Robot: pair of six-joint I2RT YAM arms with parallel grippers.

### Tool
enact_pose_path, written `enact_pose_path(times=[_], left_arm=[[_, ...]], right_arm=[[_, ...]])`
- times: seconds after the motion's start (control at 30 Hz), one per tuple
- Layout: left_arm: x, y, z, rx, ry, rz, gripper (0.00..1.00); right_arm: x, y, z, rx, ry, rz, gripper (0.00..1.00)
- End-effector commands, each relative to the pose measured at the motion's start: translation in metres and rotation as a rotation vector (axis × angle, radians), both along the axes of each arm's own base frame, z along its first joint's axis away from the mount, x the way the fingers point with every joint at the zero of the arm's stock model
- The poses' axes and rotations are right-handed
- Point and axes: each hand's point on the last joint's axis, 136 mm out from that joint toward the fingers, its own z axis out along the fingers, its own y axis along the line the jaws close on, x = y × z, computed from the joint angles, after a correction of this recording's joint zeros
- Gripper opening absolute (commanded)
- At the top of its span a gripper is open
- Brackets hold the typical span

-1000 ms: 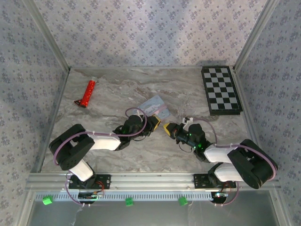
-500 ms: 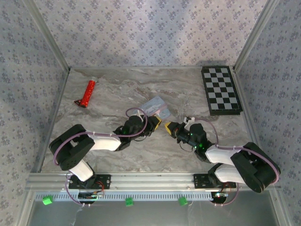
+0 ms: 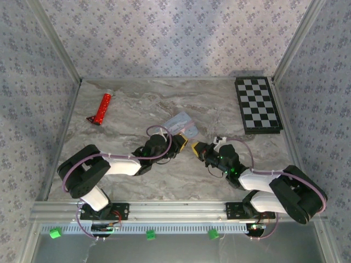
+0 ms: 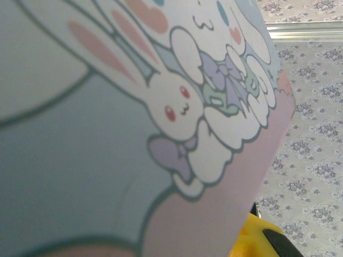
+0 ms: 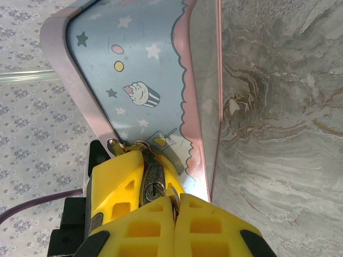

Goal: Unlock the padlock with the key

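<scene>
Padlock (image 5: 154,187): a small dark metal body, low and left of centre in the right wrist view, with its round keyway turned toward that camera. The left gripper (image 3: 182,143) is closed on it, a yellow finger on either side. This grip appears meant to steady the lock and present the keyway to the other arm.

The right gripper (image 5: 174,202) rises from the bottom edge of the same view. Its fingers are pressed together on a small silvery piece, judged to be the key (image 5: 172,194). The tip of the key lies at the keyway, touching it or just short of it; whether it has entered cannot be told.

Directly behind the lock, a pastel cartoon tin (image 5: 144,80) stands tilted on one edge on the marbled desk (image 5: 278,107). The lock seems fastened at the rim of the tin, which would explain the tilt.

In the top view the two grippers meet nose to nose at the centre of the frame, just below the tin. A red tube (image 3: 101,108) at upper left and a chessboard (image 3: 258,104) at upper right lie well apart from them.

The step in hand is judged to be insertion. It calls for fine alignment followed by a twist, and the lock could pivot in its grip.
</scene>
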Motion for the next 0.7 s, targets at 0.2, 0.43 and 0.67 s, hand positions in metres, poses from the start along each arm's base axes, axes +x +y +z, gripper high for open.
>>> enact_pose_path(times=[0.2,0.43,0.67], left_arm=[[-0.027,-0.037,0.047,-0.144,-0.055,-0.168,0.00],[-0.027,-0.039,0.048,-0.145,-0.061,-0.178,0.00],[-0.032,-0.042,0.045,-0.129,-0.076,-0.219,0.00]], right_arm=[[-0.007,0.026,0.036,0.056,-0.089,0.094,0.00],[-0.007,0.027,0.035,0.068,-0.080,0.094,0.00],[0.000,0.013,0.038,0.081,-0.060,0.077,0.00]])
